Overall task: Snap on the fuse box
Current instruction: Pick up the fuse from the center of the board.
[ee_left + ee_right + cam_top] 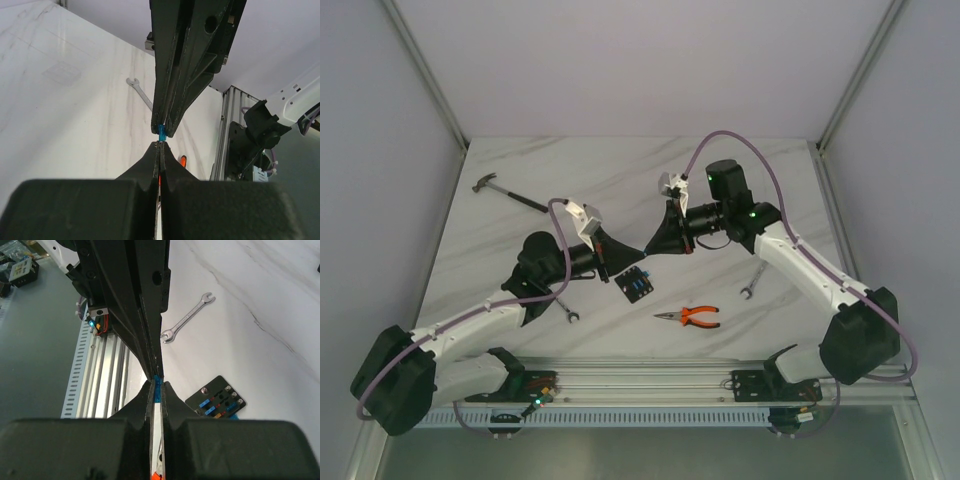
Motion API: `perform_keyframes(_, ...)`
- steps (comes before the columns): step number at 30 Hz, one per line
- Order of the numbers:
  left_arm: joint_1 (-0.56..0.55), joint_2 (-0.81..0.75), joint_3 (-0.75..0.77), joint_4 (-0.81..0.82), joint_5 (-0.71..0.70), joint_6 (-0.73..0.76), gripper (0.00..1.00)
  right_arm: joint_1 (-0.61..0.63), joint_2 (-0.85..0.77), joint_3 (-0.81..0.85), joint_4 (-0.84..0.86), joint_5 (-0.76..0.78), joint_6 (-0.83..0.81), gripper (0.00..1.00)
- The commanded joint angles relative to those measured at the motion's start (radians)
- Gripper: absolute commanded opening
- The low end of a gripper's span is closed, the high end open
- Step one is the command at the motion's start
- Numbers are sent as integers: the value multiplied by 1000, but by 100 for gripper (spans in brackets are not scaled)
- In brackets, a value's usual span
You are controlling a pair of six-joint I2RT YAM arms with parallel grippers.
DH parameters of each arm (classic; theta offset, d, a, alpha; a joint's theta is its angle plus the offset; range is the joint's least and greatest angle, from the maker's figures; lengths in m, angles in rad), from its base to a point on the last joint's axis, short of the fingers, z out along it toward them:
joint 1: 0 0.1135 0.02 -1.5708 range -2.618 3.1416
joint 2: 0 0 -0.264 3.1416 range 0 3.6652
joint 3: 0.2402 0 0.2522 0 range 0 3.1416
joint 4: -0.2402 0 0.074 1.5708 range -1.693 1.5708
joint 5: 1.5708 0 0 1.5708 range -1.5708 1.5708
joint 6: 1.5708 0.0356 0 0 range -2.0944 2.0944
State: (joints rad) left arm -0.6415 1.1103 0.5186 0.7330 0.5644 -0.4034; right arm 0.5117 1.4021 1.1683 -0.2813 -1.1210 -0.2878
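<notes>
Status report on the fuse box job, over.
Right gripper shut on blue fuse, left gripper shut, tips meeting. Fuse box flat on table, untouched. Nothing blocking it.

Top view high, downward, wrist views close, right shares fuse box (633, 285)

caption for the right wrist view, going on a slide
The right gripper pinches a blue fuse tip to tip with the left gripper; fuse box and wrench lie on the table.

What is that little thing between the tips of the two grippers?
A tiny blue fuse, pinched by the right gripper. The left gripper, shut, points at it tip to tip. Both wrist views show it.
</notes>
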Motion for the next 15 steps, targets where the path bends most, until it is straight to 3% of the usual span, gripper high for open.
perform_keyframes(1, 3, 12, 21, 31, -25, -2, 0, -1, 13, 40, -23, -39, -20, 4)
perform_keyframes(4, 3, 15, 15, 3, -77, -7, 8, -2, 10, 40, -22, 13, 1, 0)
perform_keyframes(9, 3, 2, -17, -70, -233, -43, 29, 6, 1, 25, -8, 157, 89, 0)
perform_keyframes(15, 5, -24, -69, -196, -428, -149, 50, 97, 7, 18, -9, 500, 206, 0)
